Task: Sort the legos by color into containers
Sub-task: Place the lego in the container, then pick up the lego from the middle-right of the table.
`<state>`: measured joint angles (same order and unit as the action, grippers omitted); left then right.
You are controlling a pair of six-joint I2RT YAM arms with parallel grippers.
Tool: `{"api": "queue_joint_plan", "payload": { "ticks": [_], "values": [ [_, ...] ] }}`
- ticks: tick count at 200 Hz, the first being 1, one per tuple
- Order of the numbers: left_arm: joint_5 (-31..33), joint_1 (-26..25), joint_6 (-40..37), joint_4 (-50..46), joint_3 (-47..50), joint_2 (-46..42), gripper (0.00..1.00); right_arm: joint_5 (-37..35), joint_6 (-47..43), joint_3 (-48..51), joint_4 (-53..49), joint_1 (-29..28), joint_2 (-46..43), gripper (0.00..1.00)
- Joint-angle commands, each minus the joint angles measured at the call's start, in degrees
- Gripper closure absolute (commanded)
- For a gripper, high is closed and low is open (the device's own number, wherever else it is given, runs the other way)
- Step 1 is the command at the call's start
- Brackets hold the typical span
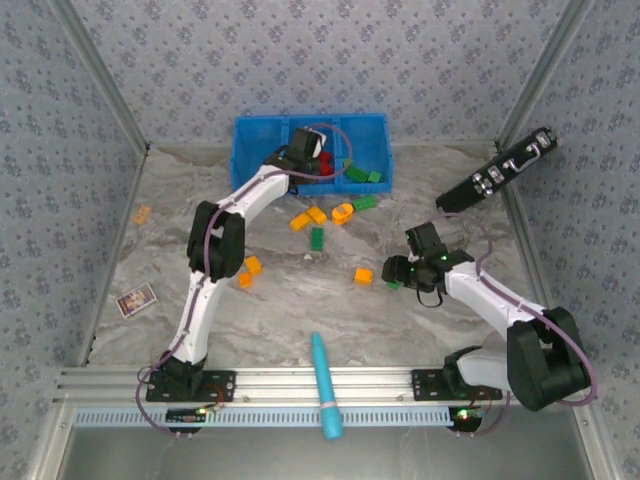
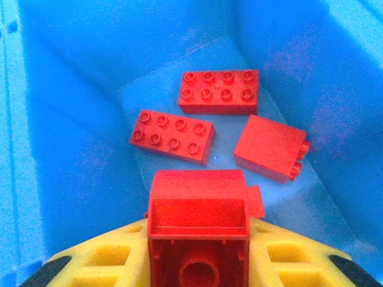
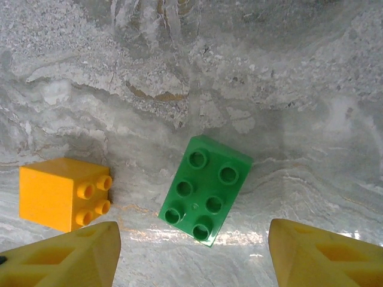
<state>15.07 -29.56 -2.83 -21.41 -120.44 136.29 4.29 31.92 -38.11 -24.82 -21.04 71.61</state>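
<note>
Clamping a red brick (image 2: 197,203), left gripper (image 2: 197,242) hangs over the blue bin (image 2: 72,119); right gripper (image 3: 194,254), jaws wide, hovers above a green brick (image 3: 205,187).

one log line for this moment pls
left gripper: shut on red brick, over blue bin | right gripper: open, above green brick on table

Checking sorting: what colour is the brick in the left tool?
Red brick, clearest in left wrist view.
</note>
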Motion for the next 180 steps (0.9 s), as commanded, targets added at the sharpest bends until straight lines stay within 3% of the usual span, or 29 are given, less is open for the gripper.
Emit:
{"api": "queue_joint_plan", "payload": {
  "ticks": [1, 27, 70, 120, 180],
  "values": [
    [1.0, 0.14, -0.5, -1.87, -2.34, -0.38, 0.55, -0.07, 2.14, 0.67, 0.8, -0.72, 1.51, 0.32],
    [1.29, 0.21, -1.16, -1.79, -1.66, -2.02, 0.44, -1.37, 2.75, 0.47, 1.5, -1.32, 2.97, 0.33],
    [0.8, 0.13, -2.82, -3.62, -0.47, -7.51, 0.41, -2.23, 3.56, 0.05, 2.36, -1.98, 6.59, 0.34],
    [3.75, -1.02, -6.34, -2.36, 11.35, -25.61, 0.4, -3.46, 3.36, -1.39, 2.21, -2.08, 10.57, 0.36],
    [7.98, -1.2, -7.31, -6.46, 31.62, -49.97, 0.35, -6.65, 2.67, -3.23, 3.18, -2.05, 15.0, 0.6]
  ]
}}
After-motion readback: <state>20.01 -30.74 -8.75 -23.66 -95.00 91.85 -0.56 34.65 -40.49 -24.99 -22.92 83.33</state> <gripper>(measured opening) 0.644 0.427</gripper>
